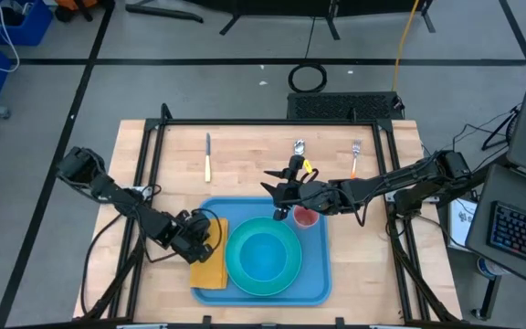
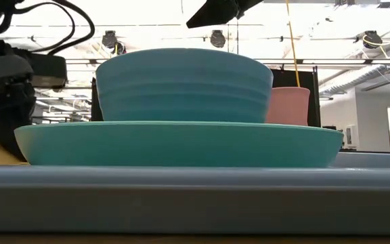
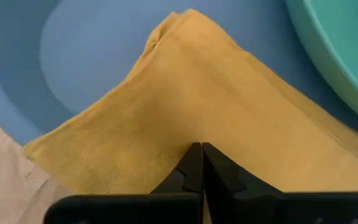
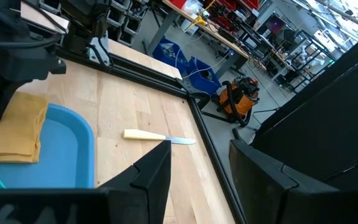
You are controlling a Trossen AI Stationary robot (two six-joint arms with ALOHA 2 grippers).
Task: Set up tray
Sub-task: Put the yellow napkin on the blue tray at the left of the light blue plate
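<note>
Left gripper (image 3: 201, 163) low, jaws pinched on napkin (image 3: 216, 106) over tray (image 1: 322, 274), right gripper (image 1: 281, 195) raised, jaws apart, empty.

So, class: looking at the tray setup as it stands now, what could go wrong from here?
1. The left end effector is shut on the yellow napkin, which hangs over the tray rim; pulling may drag it off or unfold it.
2. The left arm sits close to the turquoise plate and could nudge it.
3. The open right end effector hovers near the pink cup and may tip it.

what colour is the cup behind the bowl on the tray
Pink cup, best in the low view, standing behind the turquoise bowl on the light-blue tray.
</note>
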